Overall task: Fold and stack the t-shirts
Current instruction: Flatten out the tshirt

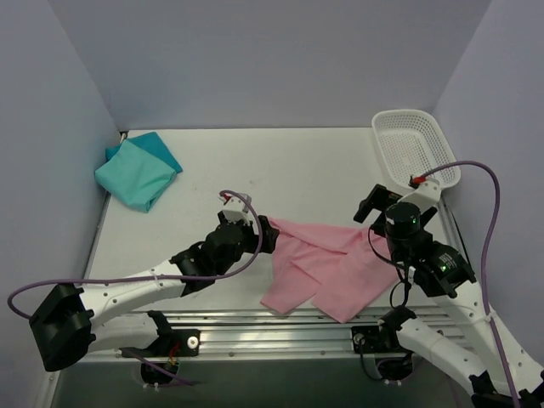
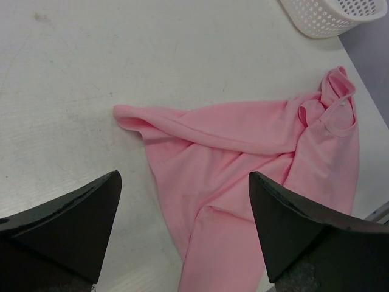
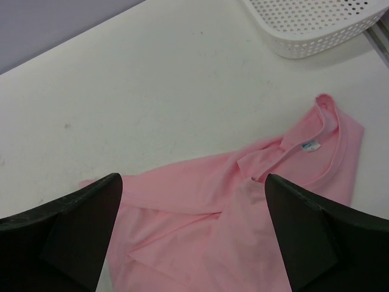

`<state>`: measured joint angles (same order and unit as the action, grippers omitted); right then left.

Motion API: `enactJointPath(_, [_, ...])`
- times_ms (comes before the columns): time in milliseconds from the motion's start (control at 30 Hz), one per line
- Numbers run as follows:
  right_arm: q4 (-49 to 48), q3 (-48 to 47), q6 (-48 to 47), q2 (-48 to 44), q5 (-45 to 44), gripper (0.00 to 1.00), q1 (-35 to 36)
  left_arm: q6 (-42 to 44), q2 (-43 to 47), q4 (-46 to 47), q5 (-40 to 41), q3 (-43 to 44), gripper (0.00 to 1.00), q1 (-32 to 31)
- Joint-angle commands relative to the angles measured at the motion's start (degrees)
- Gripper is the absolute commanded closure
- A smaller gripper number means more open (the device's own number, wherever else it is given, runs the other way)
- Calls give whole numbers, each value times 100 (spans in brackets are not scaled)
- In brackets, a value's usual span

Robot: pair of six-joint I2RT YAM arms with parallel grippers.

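Limp, light pink t-shirt point(image 1: 331, 263) rumpled on counter point(image 1: 255, 170) nearside of white mesh basket point(image 1: 416, 144); probably best pinched at basket-side collar point(image 3: 331, 137) and far tip; left pincer point(image 2: 183, 176), right pincer point(image 3: 193, 176) both released, empty.

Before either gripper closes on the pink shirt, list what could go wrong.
1. The pink shirt lies bunched with layers overlapping, so the open left gripper may pinch several layers and fold it crooked.
2. Its near hem sits close to the front edge of the table; a pull toward the bases could drag it off.
3. The collar end is twisted, so the open right gripper may grab the wrong part.
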<state>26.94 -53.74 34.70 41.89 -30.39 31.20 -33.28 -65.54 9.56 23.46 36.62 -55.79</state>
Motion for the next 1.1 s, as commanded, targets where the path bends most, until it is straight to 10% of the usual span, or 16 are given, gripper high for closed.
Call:
enactJointPath(0, [-128,56,72,65,95,0,44,164,-187,-50,334,459,6,-107])
enactJointPath(267, [-654,696,292,416,489,0,35,111,-871,-868,1337,986,6,102])
enactJointPath(667, [-2412,1094,520,2445,631,0,97,14,-3130,54,-245,1716,6,1825])
enactJointPath(1067, [-1878,821,547,2544,-45,0,176,-65,-4371,1398,-1686,2077,6,1879])
